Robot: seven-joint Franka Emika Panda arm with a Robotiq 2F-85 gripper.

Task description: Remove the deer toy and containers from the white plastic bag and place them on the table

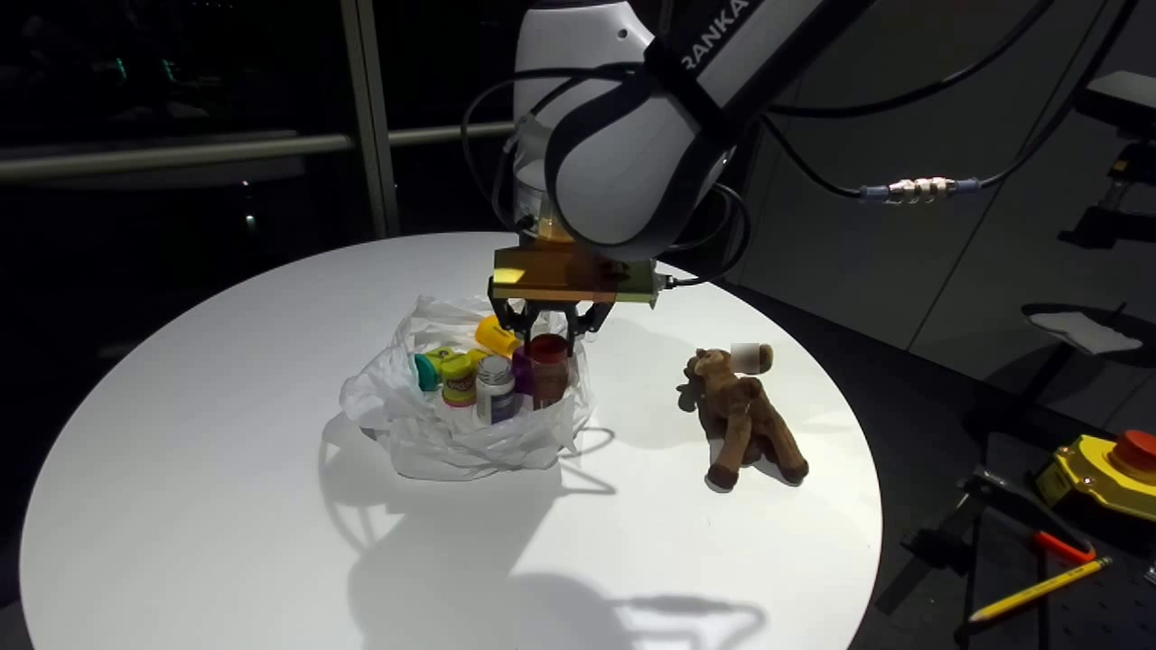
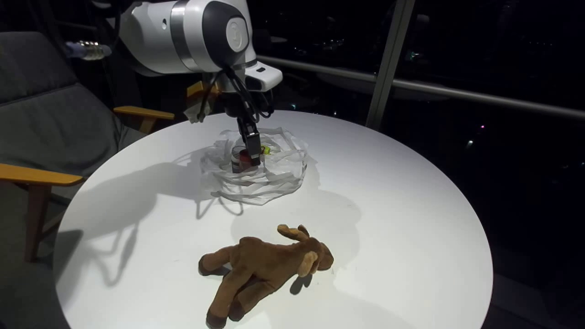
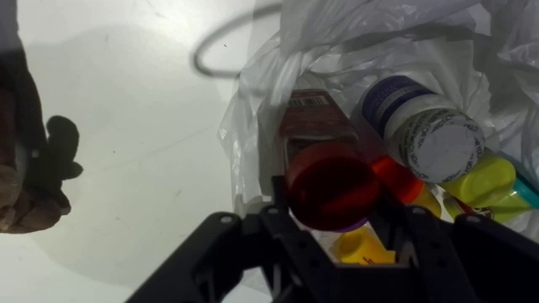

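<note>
Deer toy lies on the counter, well apart from the white plastic bag, as your jaws clamp both sides of a red-lidded jar inside that bag.

Shows, in an exterior view, brown with darker feet on the deer toy at right, translucent white on the bag at left, orange-yellow on the far tub, dark red on the jar and, in the wrist view, dark lettering round the white-topped, purple-labelled bottle.

The bag is glossy plastic; the deer toy, plush.
</note>
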